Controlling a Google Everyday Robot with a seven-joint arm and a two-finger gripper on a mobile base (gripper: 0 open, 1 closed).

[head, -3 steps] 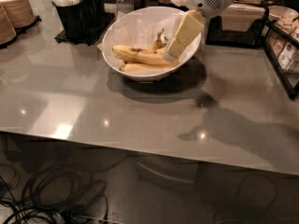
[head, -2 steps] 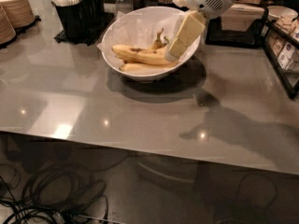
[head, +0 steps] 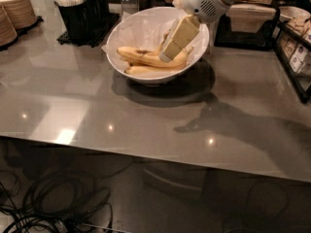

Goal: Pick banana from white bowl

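One second on, cream two-finger gripper [head: 166,57] has edged slightly left, reaching down over wide glossy white paper-lined bowl [head: 154,79] near counter's far edge; gripper is empty; whether open or closed can't be told. Broad grey counter [head: 146,125] spreads to near edge. Thick curved yellow banana [head: 146,58], brown-bruised, lies in bowl under gripper.

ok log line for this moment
phase: reach | gripper: above white bowl, over banana | banana: lying in white bowl, not lifted
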